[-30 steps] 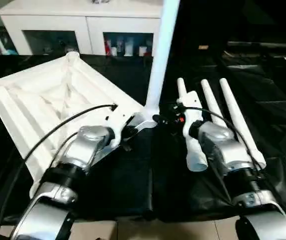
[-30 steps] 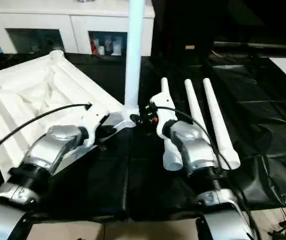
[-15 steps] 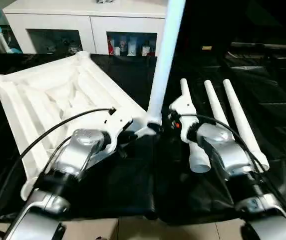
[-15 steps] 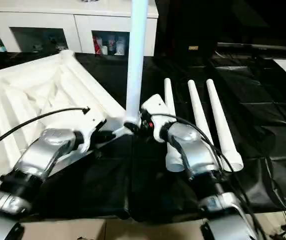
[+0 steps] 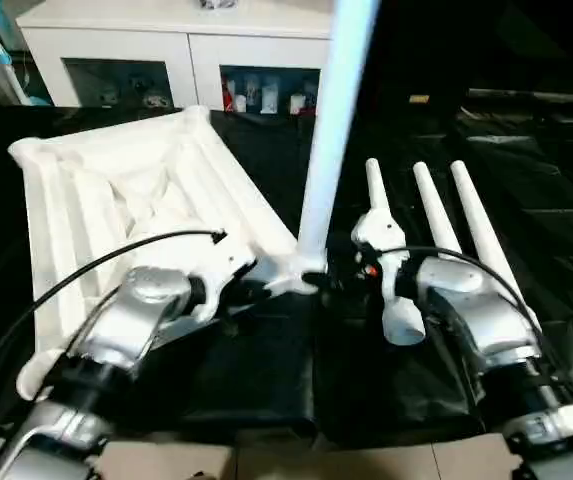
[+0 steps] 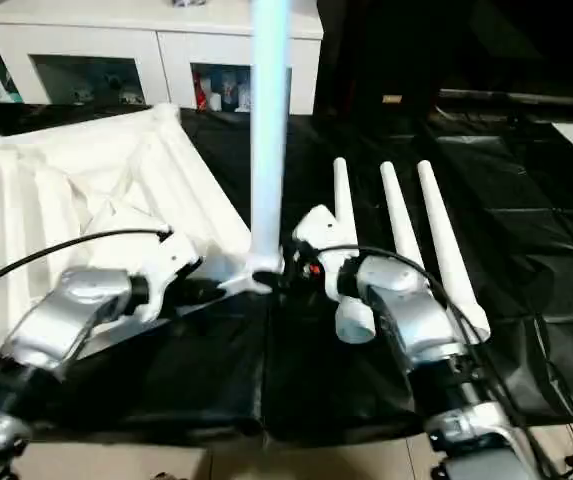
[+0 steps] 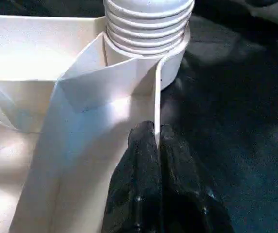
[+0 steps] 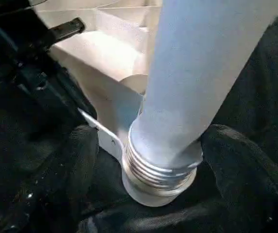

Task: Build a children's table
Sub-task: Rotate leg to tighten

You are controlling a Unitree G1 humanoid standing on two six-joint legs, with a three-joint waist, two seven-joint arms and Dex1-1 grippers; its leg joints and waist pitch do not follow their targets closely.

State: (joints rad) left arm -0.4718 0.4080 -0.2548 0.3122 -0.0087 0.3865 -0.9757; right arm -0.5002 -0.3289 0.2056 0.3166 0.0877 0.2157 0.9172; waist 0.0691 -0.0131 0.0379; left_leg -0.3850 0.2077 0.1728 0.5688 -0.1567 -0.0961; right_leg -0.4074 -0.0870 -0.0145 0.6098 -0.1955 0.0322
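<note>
Left gripper (image 7: 156, 145), centre-left of the head views, is clenched on a thin rim wall of the tabletop (image 5: 126, 200), just beside its corner socket (image 7: 170, 63). Right gripper (image 8: 143, 160), centre frame, has fingers (image 8: 61, 179) spread wide, either side of the upright leg (image 5: 331, 130) near its threaded base; contact w/ the leg can't be judged. That leg stands in the socket, threads showing. Tabletop lies underside-up on black sheeting (image 5: 266, 380), filling the left half, ribs & X-brace showing. Three loose legs (image 5: 471, 225) lie side by side at centre-right. White cabinet (image 5: 166, 40) w/ glass doors sits at the upper left.
</note>
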